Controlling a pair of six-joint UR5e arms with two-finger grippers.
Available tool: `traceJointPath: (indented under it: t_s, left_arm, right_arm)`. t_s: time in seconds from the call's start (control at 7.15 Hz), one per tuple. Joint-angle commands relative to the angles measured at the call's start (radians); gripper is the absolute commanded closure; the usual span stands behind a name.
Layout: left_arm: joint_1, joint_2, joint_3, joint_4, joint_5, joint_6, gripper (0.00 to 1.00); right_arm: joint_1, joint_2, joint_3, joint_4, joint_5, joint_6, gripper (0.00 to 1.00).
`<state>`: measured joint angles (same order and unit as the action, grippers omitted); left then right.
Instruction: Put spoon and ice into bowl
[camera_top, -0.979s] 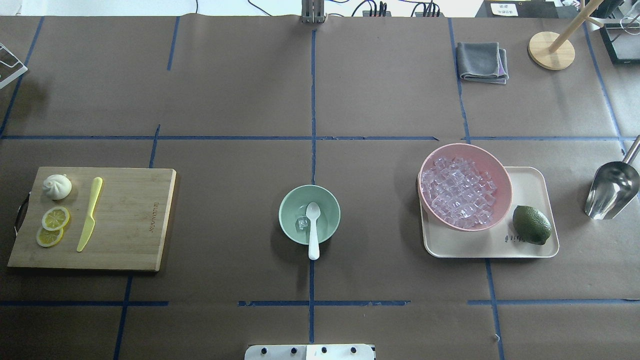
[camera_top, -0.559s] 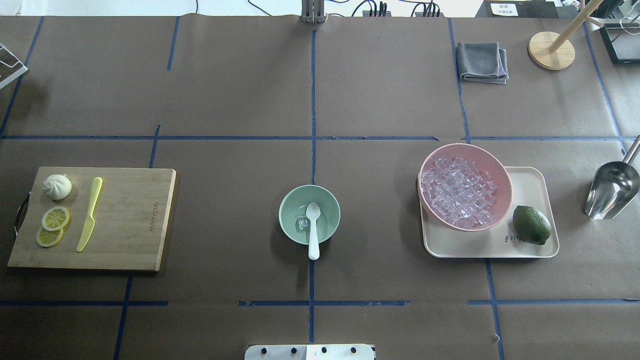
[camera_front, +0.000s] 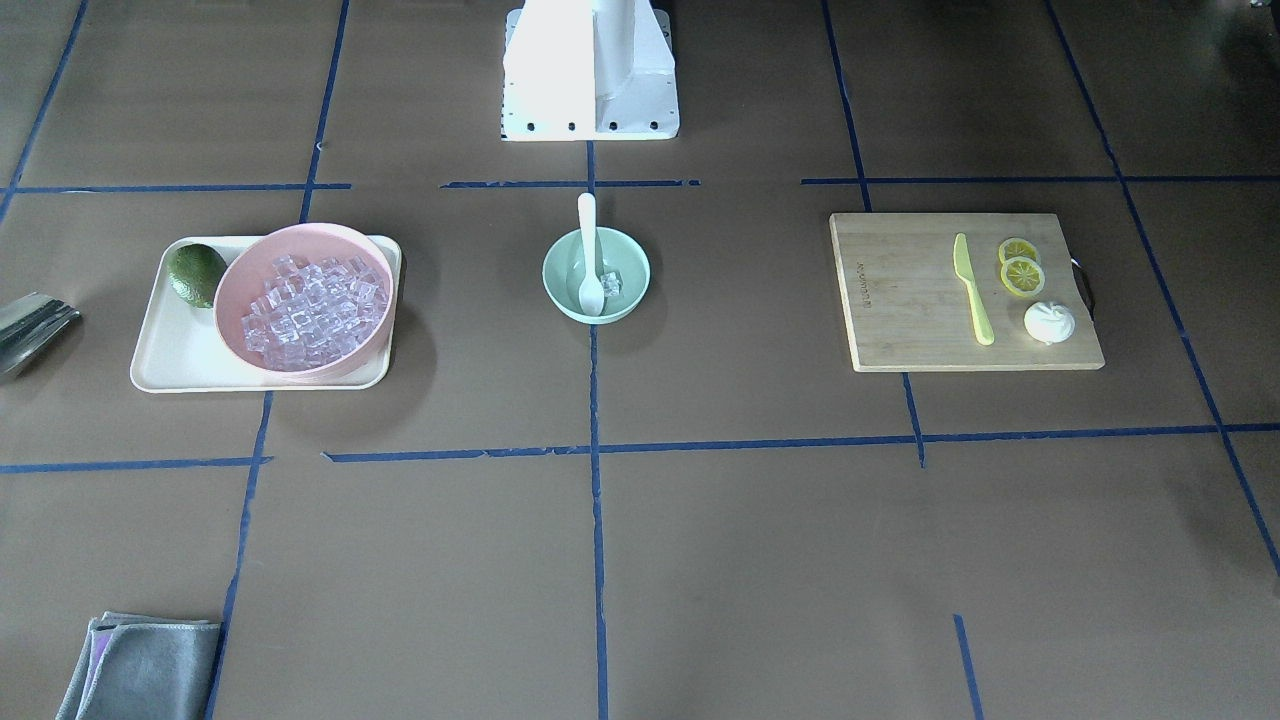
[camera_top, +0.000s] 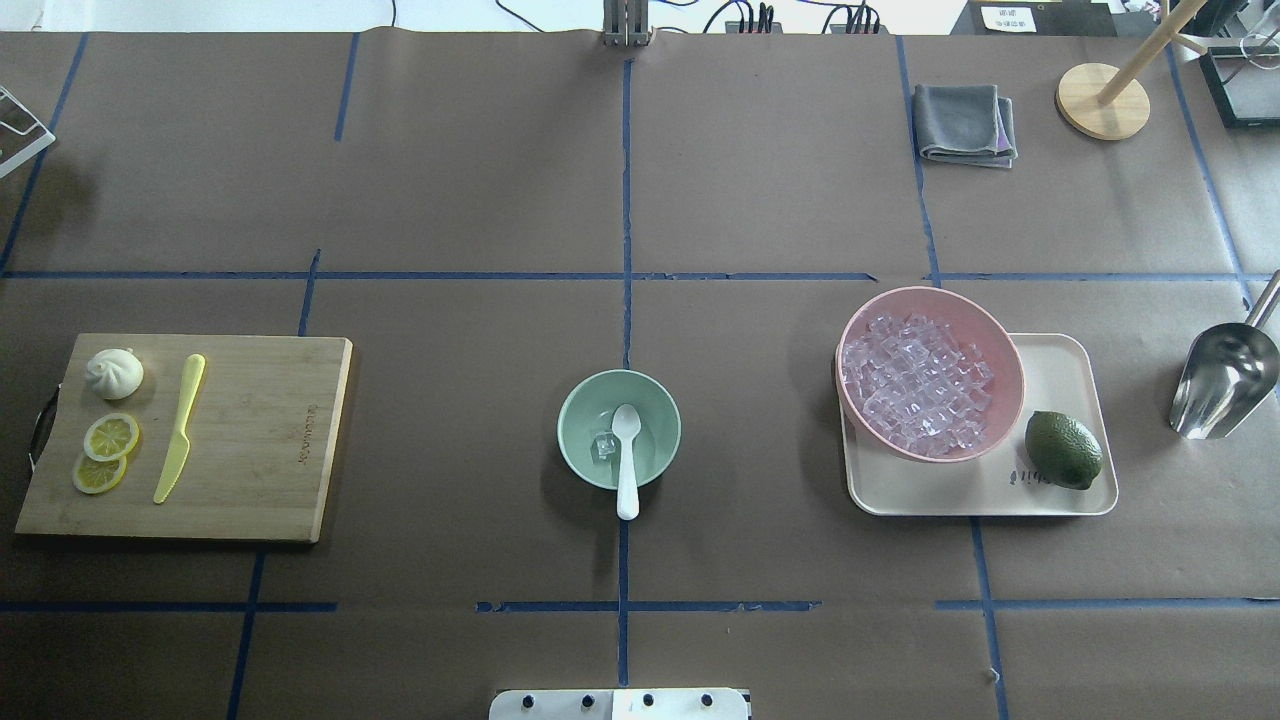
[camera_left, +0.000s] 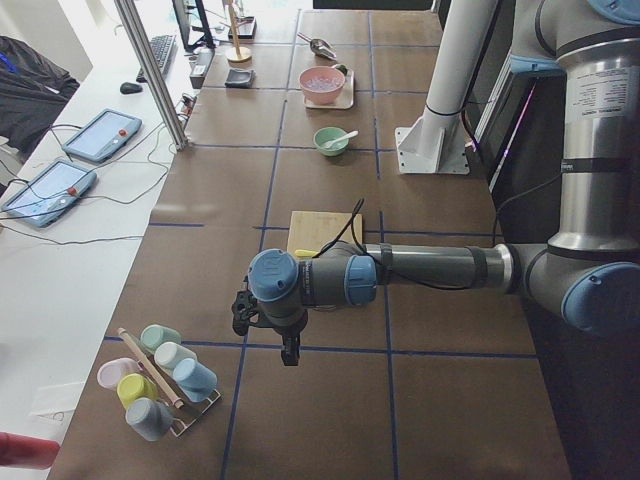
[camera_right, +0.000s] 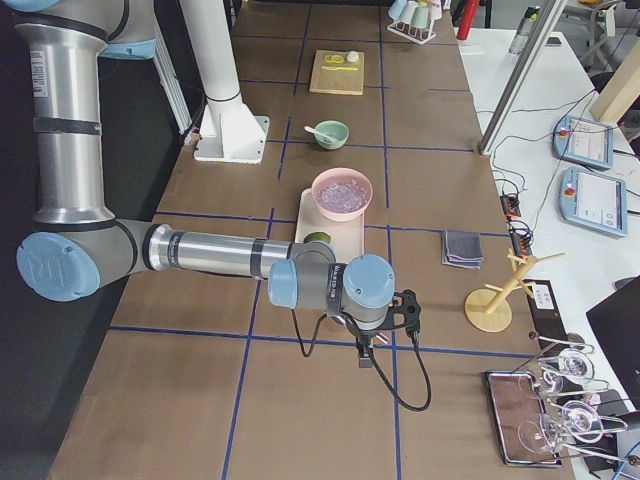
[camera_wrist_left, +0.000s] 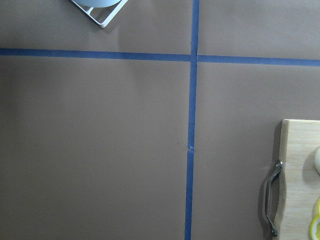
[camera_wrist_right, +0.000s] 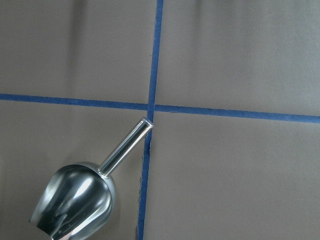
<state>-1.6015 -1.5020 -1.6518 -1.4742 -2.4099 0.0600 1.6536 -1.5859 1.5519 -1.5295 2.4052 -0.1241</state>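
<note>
The mint-green bowl (camera_top: 652, 400) stands at the table's middle, also in the front-facing view (camera_front: 560, 290). The white spoon (camera_top: 626, 460) lies in it, scoop inside and handle over the near rim. One clear ice cube (camera_top: 603, 446) sits in the bowl beside the scoop. More ice (camera_top: 915, 385) is piled in the pink bowl (camera_top: 940, 292). My left gripper (camera_left: 290, 355) hangs above the table's left end, far from the bowl. My right gripper (camera_right: 365, 360) hangs above the right end near the metal scoop. I cannot tell whether either is open or shut.
A cutting board (camera_top: 250, 440) at the left holds a yellow-green knife (camera_top: 180, 427), a bun (camera_top: 113, 373) and lemon slices (camera_top: 110, 437). A cream tray (camera_top: 1060, 370) bears the pink bowl and a lime (camera_top: 1063, 450). A metal scoop (camera_top: 1222, 385), grey cloth (camera_top: 965, 123) and wooden stand (camera_top: 1102, 100) lie right.
</note>
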Motion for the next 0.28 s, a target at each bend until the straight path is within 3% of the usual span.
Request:
traceJointPath:
  t_s: [0.0, 0.14]
  left_arm:
    - [0.000, -0.004, 0.000, 0.000, 0.000, 0.000, 0.00]
    - [0.000, -0.004, 0.000, 0.000, 0.000, 0.001, 0.00]
  right_arm:
    - [0.000, 0.001, 0.000, 0.000, 0.000, 0.000, 0.00]
    - [0.000, 0.004, 0.005, 0.000, 0.000, 0.001, 0.00]
